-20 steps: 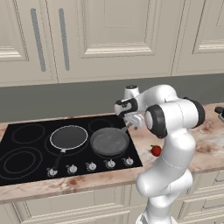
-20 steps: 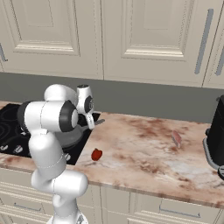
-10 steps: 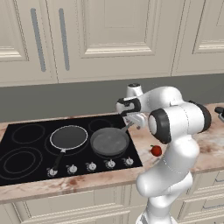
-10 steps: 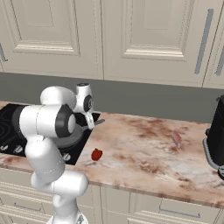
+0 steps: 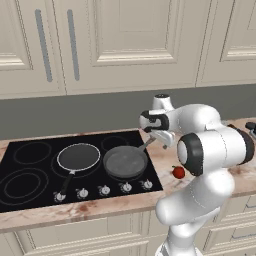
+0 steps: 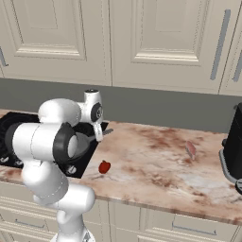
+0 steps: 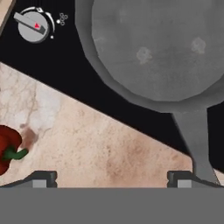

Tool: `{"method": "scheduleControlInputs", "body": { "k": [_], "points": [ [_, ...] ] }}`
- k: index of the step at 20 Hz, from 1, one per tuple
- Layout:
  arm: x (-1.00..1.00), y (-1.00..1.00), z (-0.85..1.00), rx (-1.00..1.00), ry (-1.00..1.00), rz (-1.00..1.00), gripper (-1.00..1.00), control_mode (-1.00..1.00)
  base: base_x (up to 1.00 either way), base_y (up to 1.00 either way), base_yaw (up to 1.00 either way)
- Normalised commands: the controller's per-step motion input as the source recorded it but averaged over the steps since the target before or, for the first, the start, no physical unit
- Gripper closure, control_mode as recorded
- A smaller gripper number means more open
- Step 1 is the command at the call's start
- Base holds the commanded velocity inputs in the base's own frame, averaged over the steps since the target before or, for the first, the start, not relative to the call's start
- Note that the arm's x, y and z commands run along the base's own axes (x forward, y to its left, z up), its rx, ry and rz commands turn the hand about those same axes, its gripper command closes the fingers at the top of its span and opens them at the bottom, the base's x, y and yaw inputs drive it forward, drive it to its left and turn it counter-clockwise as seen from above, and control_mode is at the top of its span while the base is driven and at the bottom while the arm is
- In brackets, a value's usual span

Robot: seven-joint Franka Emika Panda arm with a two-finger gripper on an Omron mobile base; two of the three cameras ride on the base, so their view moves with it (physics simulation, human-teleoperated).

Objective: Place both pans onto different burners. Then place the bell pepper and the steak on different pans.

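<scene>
Two pans sit on the black cooktop [image 5: 30,172]: shallow dark pan [image 5: 78,156] with pale rim on a middle burner, long black handle toward the knobs; deeper grey pan [image 5: 125,161] just right of it near the cooktop's right edge, handle reaching out over the marble counter [image 6: 156,165]. Gripper [image 7: 111,177] hangs above the grey pan's handle, jaws spread wide, nothing between them; one finger tip sits beside the handle, contact unclear. Bell pepper [image 6: 104,167] lies on the counter just off the cooktop's front right corner, near a knob [image 7: 33,26]. Steak [image 6: 191,149] lies farther right on the counter, well apart from the pans, near a dark appliance [image 6: 233,146].
</scene>
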Motion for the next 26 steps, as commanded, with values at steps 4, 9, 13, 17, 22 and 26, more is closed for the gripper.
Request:
{"method": "scheduleControlInputs", "body": {
  "k": [4, 9, 13, 17, 22, 26],
  "points": [
    [-0.34, -0.07, 0.14, 0.04, 0.00, -0.09, -1.00, -1.00, 0.00, 0.00, 0.00],
    [-0.36, -0.01, 0.16, 0.03, 0.00, -0.18, -1.00, -1.00, 0.00, 0.00, 0.00],
    [-0.26, 0.00, 0.24, 0.02, 0.03, -0.26, -1.00, -1.00, 0.00, 0.00, 0.00],
    [-0.31, -0.04, 0.26, 0.02, 0.07, -0.27, -1.00, -1.00, 0.00, 0.00, 0.00],
    [-0.34, -0.07, 0.21, 0.02, 0.09, -0.30, -1.00, -1.00, 0.00, 0.00, 0.00],
    [-0.40, -0.09, 0.01, 0.03, 0.02, -0.32, -1.00, -1.00, 0.00, 0.00, 0.00]
  ]
}}
